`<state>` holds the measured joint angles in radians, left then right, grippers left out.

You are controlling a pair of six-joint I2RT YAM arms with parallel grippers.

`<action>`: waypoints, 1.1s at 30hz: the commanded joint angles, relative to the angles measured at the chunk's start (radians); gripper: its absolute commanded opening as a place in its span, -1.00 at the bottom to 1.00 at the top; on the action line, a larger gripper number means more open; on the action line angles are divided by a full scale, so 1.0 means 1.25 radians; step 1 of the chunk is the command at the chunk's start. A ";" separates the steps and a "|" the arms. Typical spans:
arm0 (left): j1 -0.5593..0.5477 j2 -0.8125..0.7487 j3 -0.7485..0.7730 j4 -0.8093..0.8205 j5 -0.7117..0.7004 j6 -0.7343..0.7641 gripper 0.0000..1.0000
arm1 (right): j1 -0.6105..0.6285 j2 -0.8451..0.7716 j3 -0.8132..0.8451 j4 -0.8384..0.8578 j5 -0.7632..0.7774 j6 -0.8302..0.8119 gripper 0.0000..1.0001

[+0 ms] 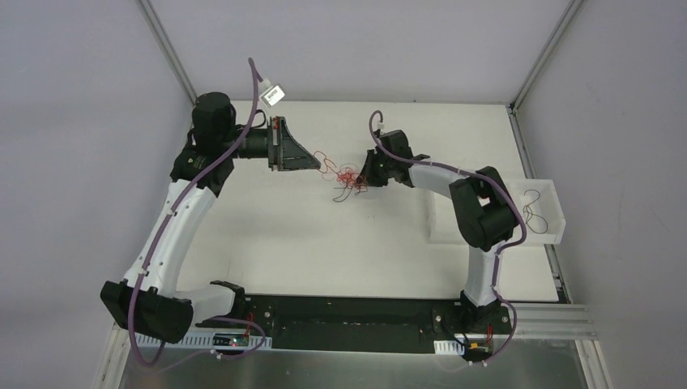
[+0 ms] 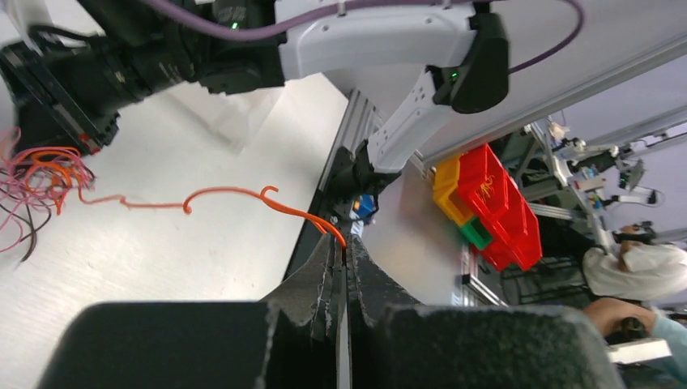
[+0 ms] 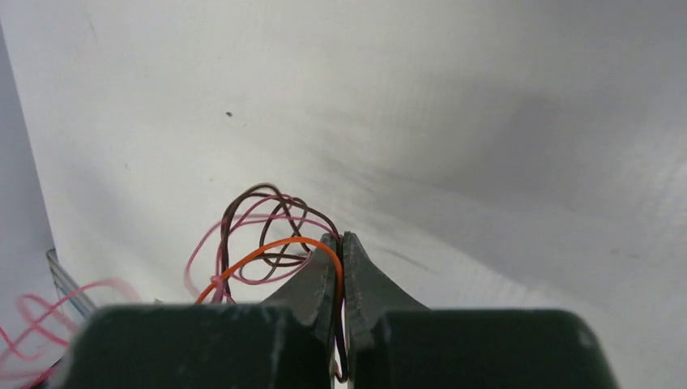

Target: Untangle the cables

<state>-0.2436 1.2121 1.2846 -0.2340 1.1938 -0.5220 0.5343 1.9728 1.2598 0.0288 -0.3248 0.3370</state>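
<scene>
The cables (image 1: pixel 350 180) are a small wad of thin red-orange, pink and dark wires lying on the white table between my two grippers. One curly orange strand (image 2: pixel 219 197) stretches from the wad to my left gripper (image 2: pixel 347 245), whose jaws are shut on its end. On the wad's right side, my right gripper (image 3: pixel 340 241) is shut on an orange wire and a dark wire (image 3: pixel 279 223). Both grippers also show from above, the left gripper (image 1: pixel 317 164) and the right gripper (image 1: pixel 363 174).
A white bin (image 1: pixel 544 212) at the right edge holds a thin black wire (image 1: pixel 531 207). The table (image 1: pixel 324 243) has aluminium rails along its back and sides. Red and yellow bins (image 2: pixel 490 203) stand beyond the table edge.
</scene>
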 commanded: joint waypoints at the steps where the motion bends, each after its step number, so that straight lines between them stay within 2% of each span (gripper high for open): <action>1: 0.032 -0.065 0.096 0.001 -0.016 -0.025 -1.00 | -0.028 -0.047 -0.005 -0.064 0.043 -0.086 -1.00; 6: 0.087 -0.102 0.208 0.001 -0.064 -0.048 -1.00 | -0.057 -0.035 0.013 -0.094 0.074 -0.112 -1.00; 11: 0.149 -0.137 0.269 -0.036 -0.225 -0.057 -1.00 | -0.069 -0.044 0.037 -0.122 0.068 -0.115 -1.00; 17: 0.285 -0.127 0.250 -0.145 -0.386 -0.048 -1.00 | -0.077 -0.086 0.068 -0.173 0.034 -0.134 -1.00; 21: 0.300 -0.064 0.207 -0.229 -0.441 -0.014 -1.00 | -0.085 -0.100 0.086 -0.214 -0.048 -0.123 -1.00; 25: 0.299 0.021 0.065 -0.239 -0.409 0.035 -1.00 | -0.079 -0.141 0.101 -0.225 -0.203 -0.077 -1.00; 29: 0.270 0.121 -0.029 -0.235 -0.218 0.132 -1.00 | -0.060 -0.213 0.068 -0.195 -0.176 -0.081 -1.00; 33: 0.244 0.123 -0.133 -0.240 -0.185 0.257 -1.00 | -0.060 -0.253 0.057 -0.155 -0.145 -0.081 -1.00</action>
<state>0.0940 1.4303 1.1931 -0.5011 0.8188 -0.3950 0.4545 1.7546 1.3312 -0.2253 -0.4946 0.2264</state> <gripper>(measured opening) 0.011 0.018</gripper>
